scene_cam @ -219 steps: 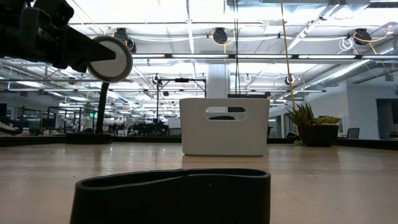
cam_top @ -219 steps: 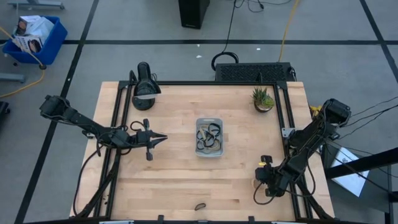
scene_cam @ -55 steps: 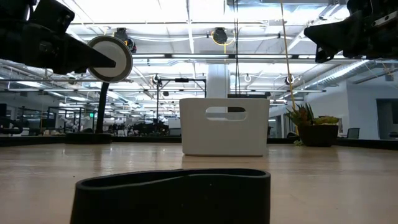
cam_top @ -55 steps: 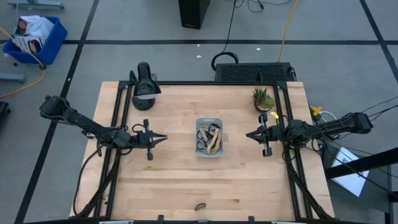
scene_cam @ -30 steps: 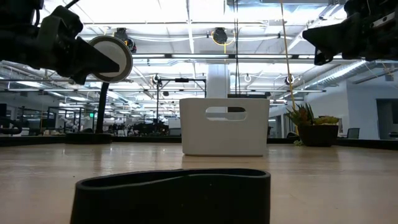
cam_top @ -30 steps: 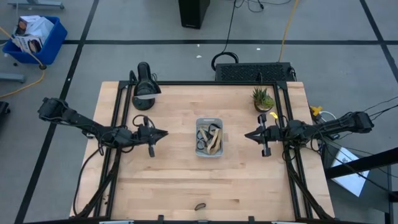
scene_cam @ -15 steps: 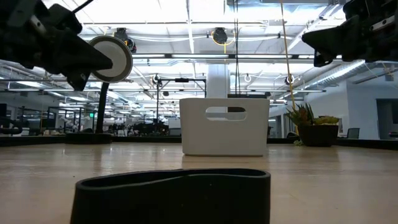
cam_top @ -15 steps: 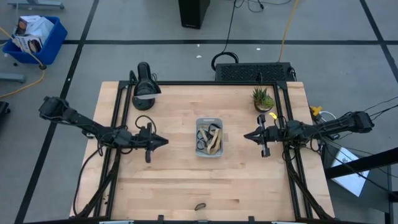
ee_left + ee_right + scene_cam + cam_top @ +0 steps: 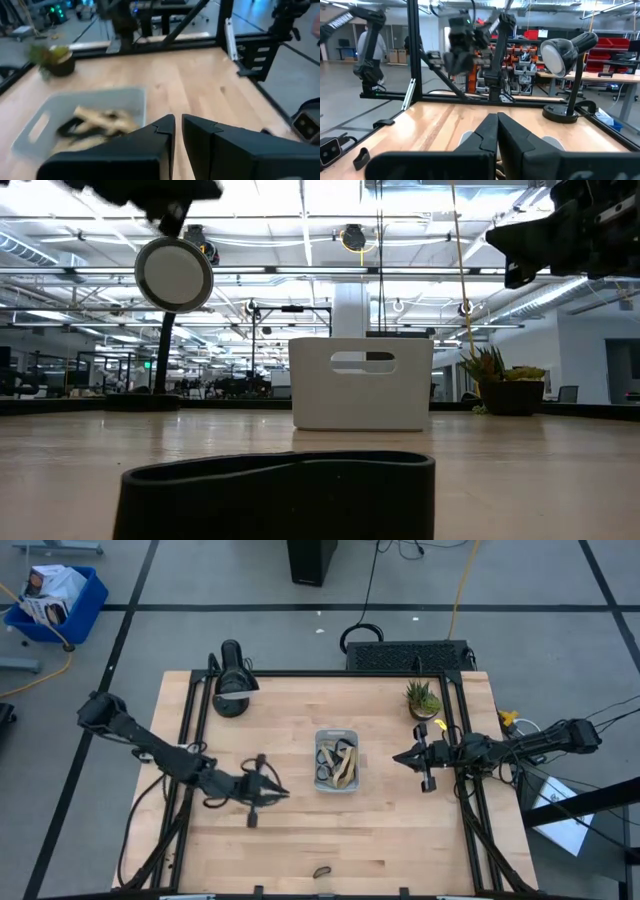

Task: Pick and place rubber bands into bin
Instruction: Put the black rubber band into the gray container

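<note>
One dark rubber band (image 9: 321,871) lies alone at the tabletop (image 9: 290,840) front edge, 6 o'clock of the bin (image 9: 336,737); bare wood between; left gripper (image 9: 278,792) slightly open at bin's 8 o'clock; bin at centre holds tan and dark rubber bands (image 9: 338,762); right gripper (image 9: 399,757) clenched at 3 o'clock, clear gap either side.

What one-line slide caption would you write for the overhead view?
Left gripper is still short of the bin of rubber bands; one stray band lies at the table's near edge; right gripper waits.
</note>
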{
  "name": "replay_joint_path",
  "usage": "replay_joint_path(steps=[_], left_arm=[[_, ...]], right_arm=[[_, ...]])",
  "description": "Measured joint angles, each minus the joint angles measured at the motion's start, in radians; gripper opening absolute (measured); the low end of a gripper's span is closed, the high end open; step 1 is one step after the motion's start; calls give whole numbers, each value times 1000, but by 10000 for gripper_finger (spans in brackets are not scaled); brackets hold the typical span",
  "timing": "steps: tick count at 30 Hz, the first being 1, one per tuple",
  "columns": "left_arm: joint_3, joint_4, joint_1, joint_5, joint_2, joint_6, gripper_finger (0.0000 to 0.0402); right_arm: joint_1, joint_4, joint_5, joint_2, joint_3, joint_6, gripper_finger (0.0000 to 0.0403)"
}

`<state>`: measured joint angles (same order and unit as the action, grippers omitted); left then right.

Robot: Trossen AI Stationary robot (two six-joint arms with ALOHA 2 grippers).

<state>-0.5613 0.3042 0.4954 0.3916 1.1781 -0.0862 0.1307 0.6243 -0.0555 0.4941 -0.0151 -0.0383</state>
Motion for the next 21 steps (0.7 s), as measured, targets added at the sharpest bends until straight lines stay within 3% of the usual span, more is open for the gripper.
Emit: replay_joint_path(steps=[10,16,21], left_arm=[[-221,-16,11,-14,287,-21,53],[-313,-17,10,-89,450,-71,131],[-352,-20,10,-302,565,-185,200]], right_arm=[[0,-11,0,2,0,21,4],[0,-16,0,2,0,13,4],[0,-16,0,2,0,6,4]])
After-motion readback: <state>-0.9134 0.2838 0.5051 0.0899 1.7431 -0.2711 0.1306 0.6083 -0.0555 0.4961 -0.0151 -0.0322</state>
